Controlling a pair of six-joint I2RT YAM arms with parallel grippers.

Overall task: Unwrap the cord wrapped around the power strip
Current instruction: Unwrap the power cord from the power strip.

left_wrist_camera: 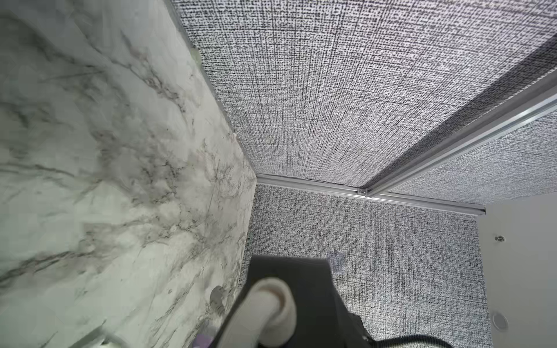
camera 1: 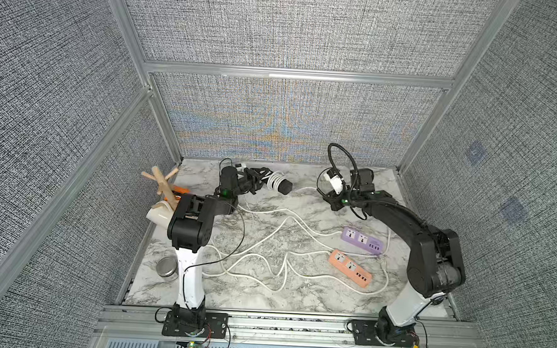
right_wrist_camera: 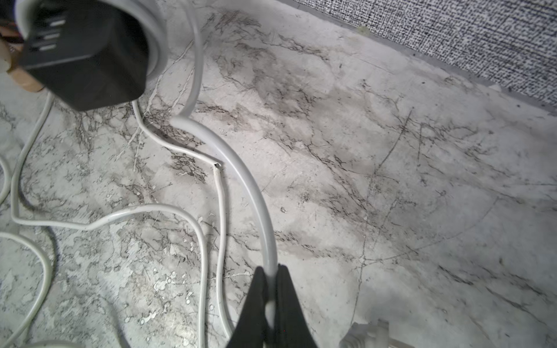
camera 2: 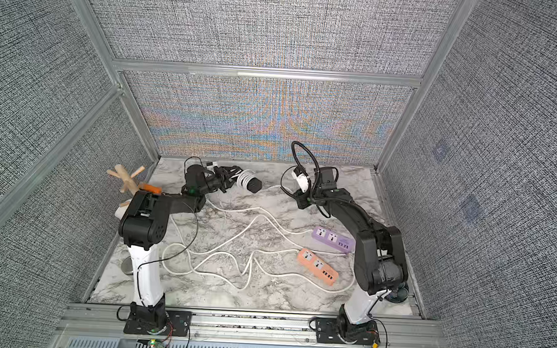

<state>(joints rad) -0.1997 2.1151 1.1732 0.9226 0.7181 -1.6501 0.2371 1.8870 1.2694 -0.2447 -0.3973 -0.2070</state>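
Observation:
A black power strip hangs just above the back of the marble table, with a white cord coiled around it. My left gripper is shut on the strip's wrapped part. Its fingers are hidden in the left wrist view, where only the strip and one cord loop show. A free length of cord runs from the strip to my right gripper, which is shut on it low over the table, to the right of the strip.
A purple power strip and an orange one lie at the right with loose white cords snaking across the middle. A wooden mug tree, a white cup and a jar stand along the left edge. The back wall is close.

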